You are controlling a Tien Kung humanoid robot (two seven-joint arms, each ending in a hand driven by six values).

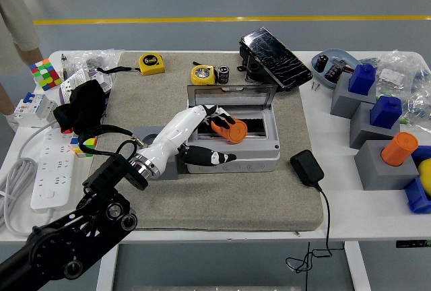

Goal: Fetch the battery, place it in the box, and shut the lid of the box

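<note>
While the left hand reaches in from lower left over the grey box, its fingers sit around the orange battery w/ thumb stretched low along the box's front wall; grip looks like a loose grasp, battery tilted, held over the box's open cavity. Box lid stands open at the far side, hinged up. Right arm: not visible.

Counts on the beige mat: 1 grey box, 2 yellow tape measures (second one just beside a small black cylinder cell), 1 black charger w/ cable running off the near edge, 1 dark tilted panel at far right of the mat.

Right side of the white table: 3 grey blocks; 2 carry blue pieces, 1 carries an orange cylinder. 1 blue dish w/ small parts, a few clear bags.

Left side: 2 colour cubes, 1 white power strip, 1 black cloth bundle. Person's leg partly seen at top left.
</note>
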